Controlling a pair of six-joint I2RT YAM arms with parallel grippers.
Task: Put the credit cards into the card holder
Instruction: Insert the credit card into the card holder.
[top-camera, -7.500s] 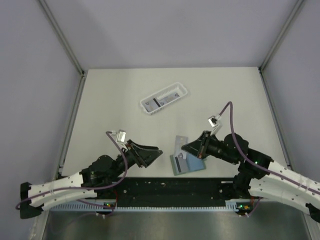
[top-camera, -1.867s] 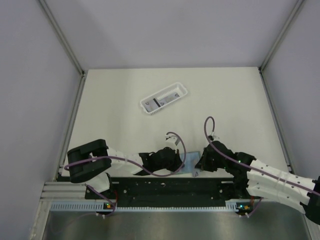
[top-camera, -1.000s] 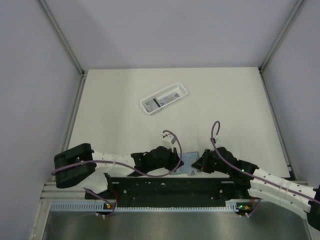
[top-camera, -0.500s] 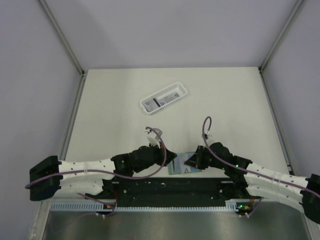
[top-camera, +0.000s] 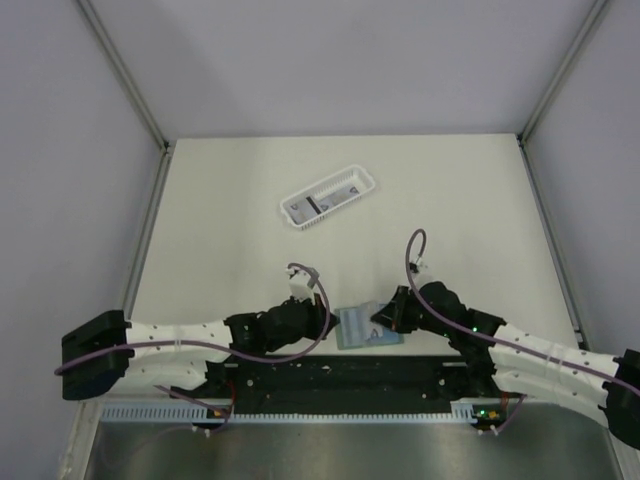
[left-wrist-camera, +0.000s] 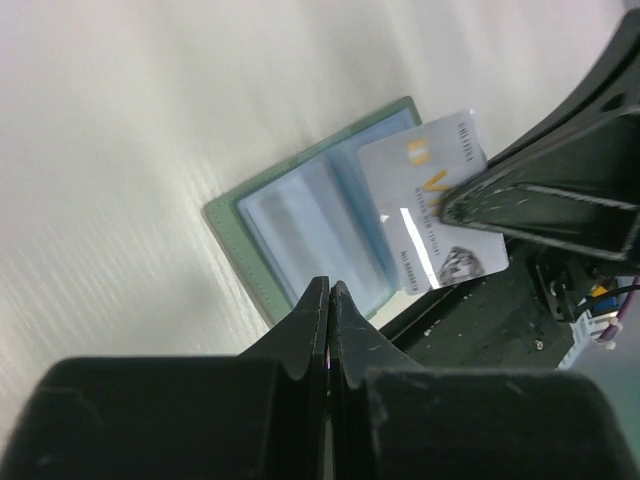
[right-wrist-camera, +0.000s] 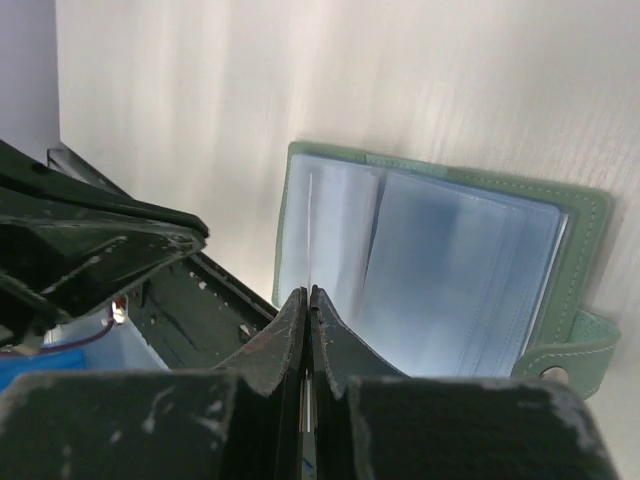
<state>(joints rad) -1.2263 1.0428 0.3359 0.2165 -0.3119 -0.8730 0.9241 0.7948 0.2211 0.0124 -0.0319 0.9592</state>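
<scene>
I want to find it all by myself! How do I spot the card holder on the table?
Look at the near edge of the white table, right in the middle. The card holder lies open and flat there: a green rectangle, pale blue inside, unlike the white slotted basket farther back.

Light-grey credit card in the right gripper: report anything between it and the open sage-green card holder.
Nothing visible. The light-grey credit card in the right gripper overlaps the sage-green card holder; the left gripper sits at its opposite edge.
</scene>
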